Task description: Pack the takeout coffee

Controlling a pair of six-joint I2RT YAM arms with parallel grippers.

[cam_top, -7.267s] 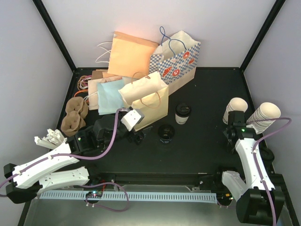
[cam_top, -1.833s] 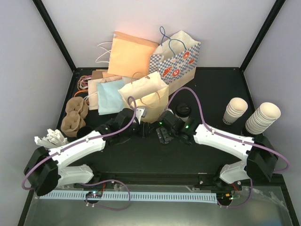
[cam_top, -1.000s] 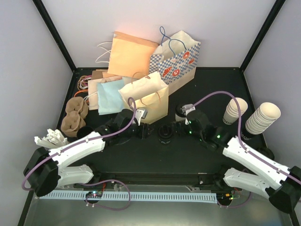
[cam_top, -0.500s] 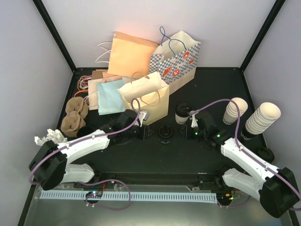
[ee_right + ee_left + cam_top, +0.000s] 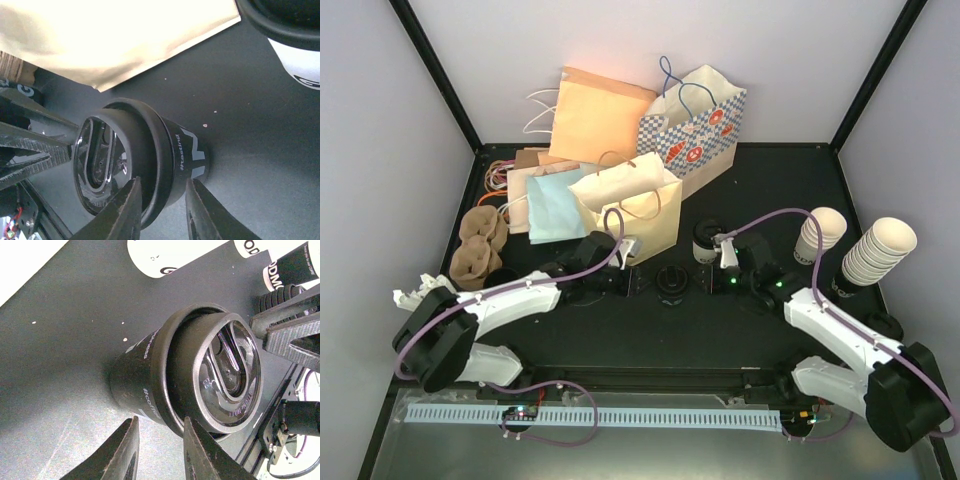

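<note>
Takeout coffee (image 5: pixel 706 243) stands upright on tabletop (image 5: pixel 770 190), lid on, just right of cream bag (image 5: pixel 630 205); nothing holds it. Both arms meet at a black cup (image 5: pixel 670 283) w/ shiny top, just in front of the coffee. Left jaws and right jaws are each part-spread, just short of its rim on opposite sides. Prob. moving an obstacle, or wrong target. Cream bag is the nearest bag, so short carry for the coffee. Room: tabletop right of coffee up to stacked cups (image 5: pixel 820 235) has the right arm reaching across it. Left side is blocked by the bag wall, and both wrists crowd the front. Safest exit looks straight up, then bagward.
</note>
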